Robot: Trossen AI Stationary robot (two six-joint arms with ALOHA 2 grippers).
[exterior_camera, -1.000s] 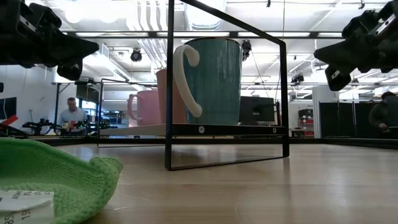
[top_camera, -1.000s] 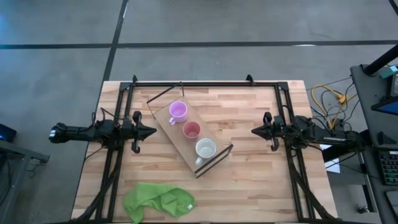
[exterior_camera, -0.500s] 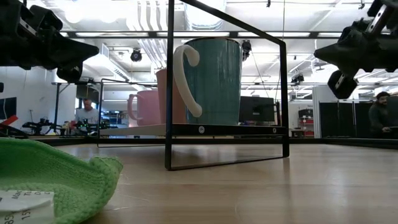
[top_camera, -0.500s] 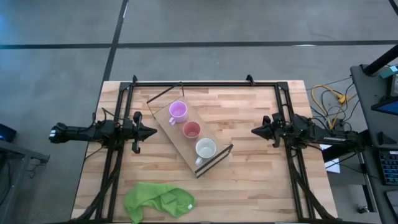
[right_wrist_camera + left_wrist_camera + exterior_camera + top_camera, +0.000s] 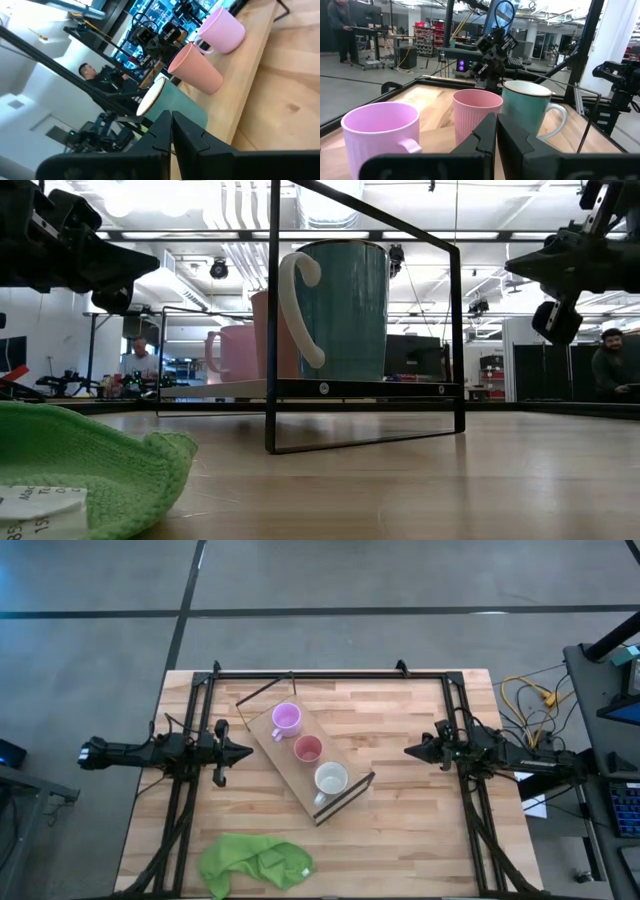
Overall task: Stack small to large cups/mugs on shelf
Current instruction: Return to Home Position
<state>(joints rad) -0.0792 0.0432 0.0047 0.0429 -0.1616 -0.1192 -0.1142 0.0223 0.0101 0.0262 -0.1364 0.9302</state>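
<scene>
Three cups stand in a row on the light-wood shelf (image 5: 283,762), which lies slantwise mid-table on a black wire frame (image 5: 365,420). The light purple cup (image 5: 286,718) is farthest, the pink-red cup (image 5: 308,749) is in the middle, and the mug (image 5: 331,779), white inside and teal outside (image 5: 345,310), is nearest. My left gripper (image 5: 249,751) is shut and empty, left of the shelf, pointing at it. My right gripper (image 5: 407,751) is shut and empty, right of the shelf. Both hover above the table. The left wrist view shows all three cups: purple (image 5: 380,130), pink-red (image 5: 476,115), mug (image 5: 527,107).
A crumpled green cloth (image 5: 255,862) lies near the table's front edge, left of centre, and fills the low view's left corner (image 5: 90,470). A black tube frame (image 5: 300,673) runs along the table's far edge and sides. People stand in the room beyond (image 5: 605,360).
My right gripper has rolled about its long axis while staying shut at the same place right of the shelf. The cups, the shelf and my left gripper have kept still.
</scene>
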